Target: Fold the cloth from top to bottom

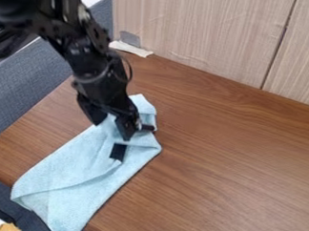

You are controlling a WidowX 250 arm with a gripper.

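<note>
The black gripper point(133, 140) hangs from the upper left over the upper part of the light blue cloth point(78, 167). Its two fingers stand apart, one dark tip at the cloth's upper left edge and the other over its upper part, with cloth showing between them. The cloth lies as a long slanted strip from the table's centre left down to the lower left edge, with layers overlapping and creases near the gripper and toward the lower end. Part of the cloth's top is hidden behind the gripper.
The brown wooden table point(238, 158) extends to the right. A pale wood panel point(204, 33) stands along its back edge, with white tape point(130, 49) at the corner. Grey fabric point(30, 87) borders the left side.
</note>
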